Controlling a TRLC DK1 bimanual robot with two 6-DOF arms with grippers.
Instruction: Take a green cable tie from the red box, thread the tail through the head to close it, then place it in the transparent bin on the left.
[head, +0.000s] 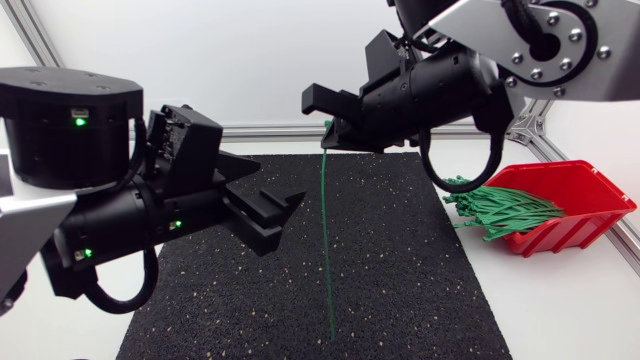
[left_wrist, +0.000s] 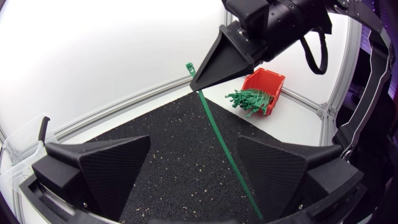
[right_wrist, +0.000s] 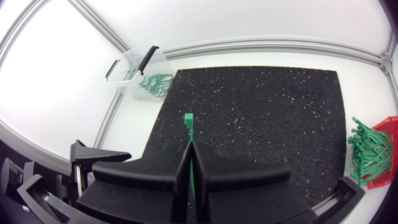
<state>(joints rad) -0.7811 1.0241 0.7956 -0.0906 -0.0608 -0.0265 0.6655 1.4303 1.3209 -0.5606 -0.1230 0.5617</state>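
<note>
The right claw (head: 328, 124) is up in the air over the far part of the black mat (head: 400, 280). Its two fingers are pressed tight together, and they hold one green cable tie (head: 328, 230) near its top. The little square head of the tie (right_wrist: 189, 119) pokes out just past the fingertips. The long tail hangs straight down over the mat. I cannot tell if the tip touches the mat. The tie is not a loop; it is one straight strip.

The left claw (head: 275, 212) is up in the air over the mat, just beside the hanging tie. Its fingers are wide apart and hold nothing. From the left wrist, the tie (left_wrist: 224, 143) runs down through the gap between the two fingers, closer to one of them. They do not pinch it.

The red box (head: 585, 185) sits on the white table by the right side of the mat. A bunch of green ties (head: 500, 210) sticks out of it toward the mat.

The see-through bin (right_wrist: 134, 62) stands past the left side of the mat. Some green tie loops (right_wrist: 152, 84) lie in it.
</note>
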